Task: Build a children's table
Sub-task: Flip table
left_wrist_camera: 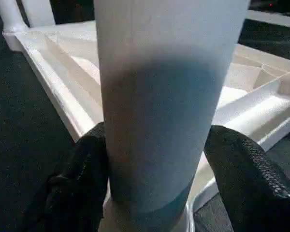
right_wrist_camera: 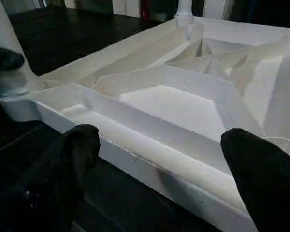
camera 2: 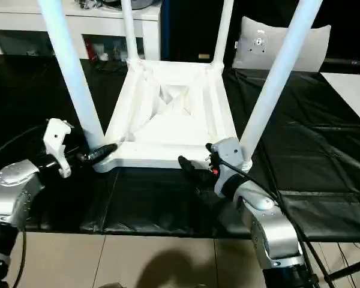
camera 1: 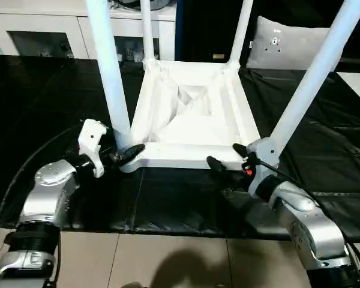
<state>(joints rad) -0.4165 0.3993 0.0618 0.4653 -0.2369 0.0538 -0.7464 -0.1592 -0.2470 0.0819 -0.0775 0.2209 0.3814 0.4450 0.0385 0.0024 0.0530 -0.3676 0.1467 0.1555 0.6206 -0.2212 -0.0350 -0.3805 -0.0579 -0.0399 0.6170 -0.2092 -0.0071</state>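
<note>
Table (camera 1: 192, 114) lying upside down on the black bench (camera 1: 324, 180), ribbed underside up, all four legs already standing in the corner sockets. Key bit for the next move: near-left leg (camera 1: 111, 78) rising nearly upright between the left gripper (camera 1: 131, 153) fingers (left_wrist_camera: 82, 179), right down at the socket end. So long axis straight up, fingers crossing it level from the left. In the left wrist view one finger touching the leg's side, the other with a sliver of gap, so straddling it but can't call it a real clamp yet. Right gripper (camera 1: 225, 159) fingers (right_wrist_camera: 261, 174) spread wide, empty, just off the near edge of the top, with the near-right leg (camera 1: 315, 72) just beside its wrist. Left arm clearly the one on the job; probably seating or twisting that leg next, so squeeze before pushing down or risk slipping along the taper.
</note>
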